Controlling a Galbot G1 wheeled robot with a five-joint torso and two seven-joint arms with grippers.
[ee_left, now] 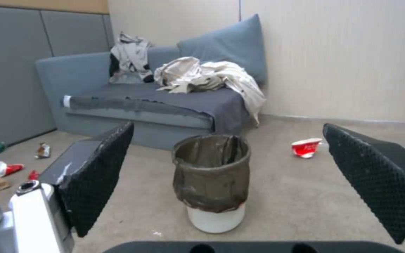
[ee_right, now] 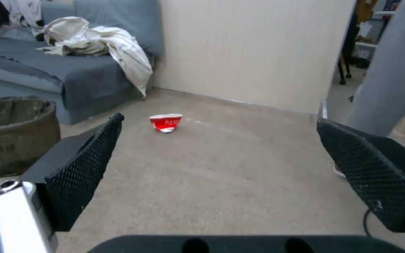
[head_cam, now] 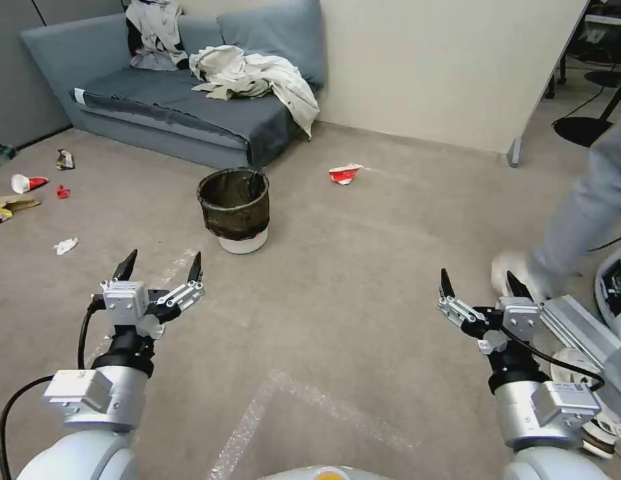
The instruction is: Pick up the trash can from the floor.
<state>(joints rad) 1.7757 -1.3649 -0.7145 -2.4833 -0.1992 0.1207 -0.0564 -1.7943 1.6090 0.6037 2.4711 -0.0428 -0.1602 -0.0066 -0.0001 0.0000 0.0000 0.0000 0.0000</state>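
Trash can [head_cam: 234, 209] upright on floor [head_cam: 363, 267], just before sofa [head_cam: 177, 100]. Left gripper [head_cam: 162, 267] and right gripper [head_cam: 477, 283] held above carpet, fingers spread, short of can, empty.

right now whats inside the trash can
The trash can shows a dark bag lining its walls, and nothing is visible above the rim. Its bottom is hidden by the near wall.

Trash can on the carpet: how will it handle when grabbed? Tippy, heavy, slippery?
The trash can looks empty inside, so it is probably light. The bag folded over its rim may slip or bunch under the fingers. It stands upright on a narrower white base, so a sideways push could tip it.
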